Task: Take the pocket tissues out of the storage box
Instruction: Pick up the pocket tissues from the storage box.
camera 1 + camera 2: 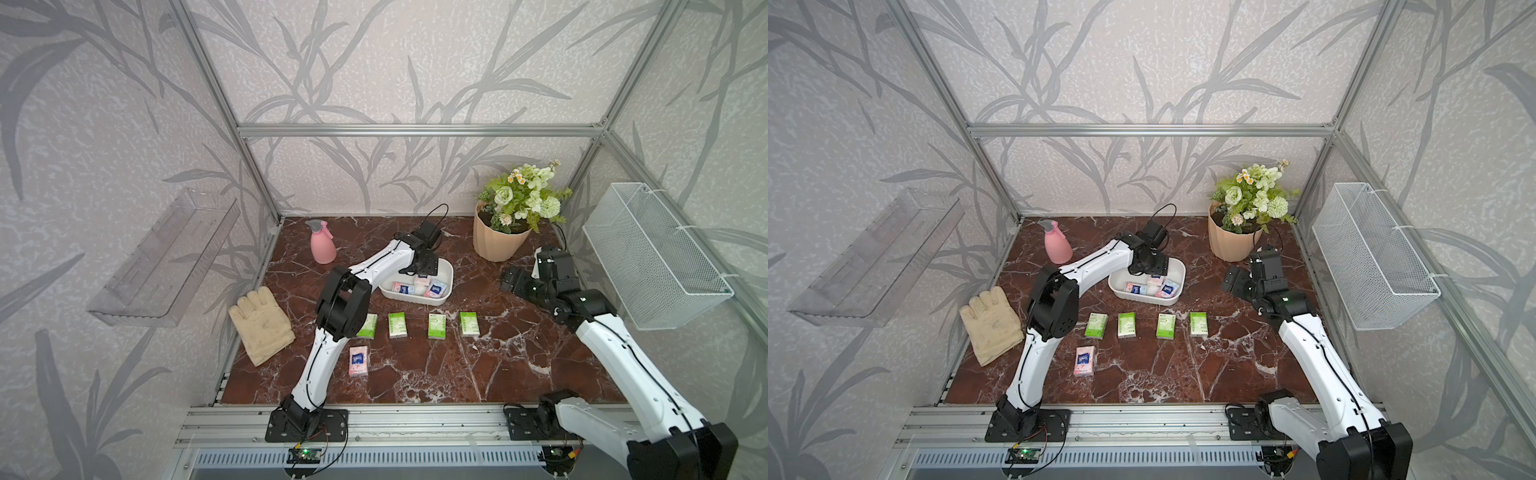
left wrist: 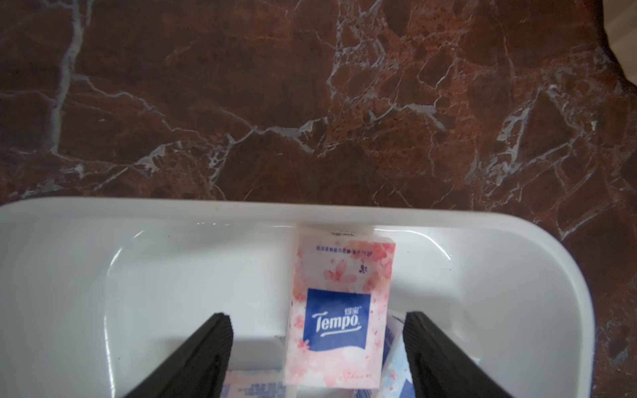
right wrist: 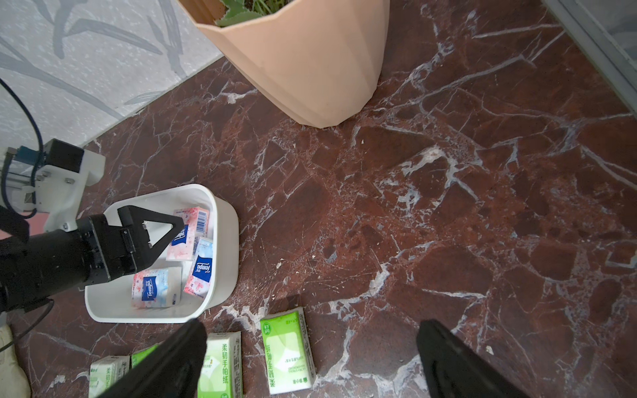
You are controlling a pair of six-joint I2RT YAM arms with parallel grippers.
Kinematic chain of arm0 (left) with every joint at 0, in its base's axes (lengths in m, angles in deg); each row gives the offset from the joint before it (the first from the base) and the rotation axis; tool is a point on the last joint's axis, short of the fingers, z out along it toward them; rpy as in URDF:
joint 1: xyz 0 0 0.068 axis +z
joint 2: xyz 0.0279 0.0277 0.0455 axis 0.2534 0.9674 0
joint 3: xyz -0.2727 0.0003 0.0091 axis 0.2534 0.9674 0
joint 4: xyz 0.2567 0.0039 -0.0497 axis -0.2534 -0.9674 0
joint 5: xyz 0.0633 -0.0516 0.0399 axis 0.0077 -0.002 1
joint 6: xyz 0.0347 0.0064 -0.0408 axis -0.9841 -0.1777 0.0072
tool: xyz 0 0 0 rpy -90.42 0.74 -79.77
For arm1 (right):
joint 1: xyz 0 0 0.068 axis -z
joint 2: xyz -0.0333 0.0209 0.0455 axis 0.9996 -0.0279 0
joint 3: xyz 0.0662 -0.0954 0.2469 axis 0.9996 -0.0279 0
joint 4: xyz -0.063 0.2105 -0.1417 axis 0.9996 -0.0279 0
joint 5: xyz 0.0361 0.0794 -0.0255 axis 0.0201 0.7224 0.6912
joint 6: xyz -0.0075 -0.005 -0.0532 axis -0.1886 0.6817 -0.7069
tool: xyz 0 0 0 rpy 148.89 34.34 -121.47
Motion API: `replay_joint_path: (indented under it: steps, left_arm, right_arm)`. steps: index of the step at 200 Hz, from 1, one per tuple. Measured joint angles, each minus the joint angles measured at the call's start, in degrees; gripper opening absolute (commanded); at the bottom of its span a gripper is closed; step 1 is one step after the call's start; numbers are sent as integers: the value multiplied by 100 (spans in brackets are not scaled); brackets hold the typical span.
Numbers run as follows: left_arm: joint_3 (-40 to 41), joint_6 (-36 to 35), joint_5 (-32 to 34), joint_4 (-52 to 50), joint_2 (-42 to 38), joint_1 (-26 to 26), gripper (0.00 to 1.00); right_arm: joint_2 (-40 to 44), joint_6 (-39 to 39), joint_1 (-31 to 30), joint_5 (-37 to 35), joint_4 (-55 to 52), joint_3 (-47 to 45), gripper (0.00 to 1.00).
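Observation:
The white storage box [image 1: 415, 301] [image 1: 1142, 298] stands mid-table with three pocket tissues in it. My left gripper [image 1: 420, 274] [image 2: 317, 316] reaches down into the box, open, its fingers [image 2: 213, 344] on either side of a pink packet [image 2: 341, 320] [image 3: 188, 229] with a gap on each side. Another packet [image 3: 157, 287] lies flat near the box's front. Green packets [image 1: 397, 325] [image 1: 1127, 324] lie in a row on the table, and one pink packet [image 1: 359, 360] lies nearer the front. To the right, my right gripper [image 1: 509, 282] [image 3: 312, 327] hangs open and empty.
A pink spray bottle [image 1: 323, 245] stands at the back left. A cream glove [image 1: 261, 328] lies at the left edge. A flower pot [image 1: 498, 241] stands at the back right, close to my right gripper. A wire basket [image 1: 652, 257] and a clear shelf [image 1: 166, 257] hang on the side walls.

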Motion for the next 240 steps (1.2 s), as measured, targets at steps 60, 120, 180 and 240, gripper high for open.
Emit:
replay_joint_path:
  steps: [60,120,180,240]
  left_arm:
    - [-197,-83,-94,-155,345,0,79]
    - [-232,-190,-87,-332,498,-22,63]
    - [-304,-297,-15,-555,490,-87,56]
    - [-70,-315,39,-599,-63,-129,54]
  right_arm:
    - [-31,-76,44,-17,2,0,99]
    - [-66,-144,81,4,2,0,99]
    - [-68,-146,92,50,4,0,99]
    - [-68,-166,120,155,4,0,99]
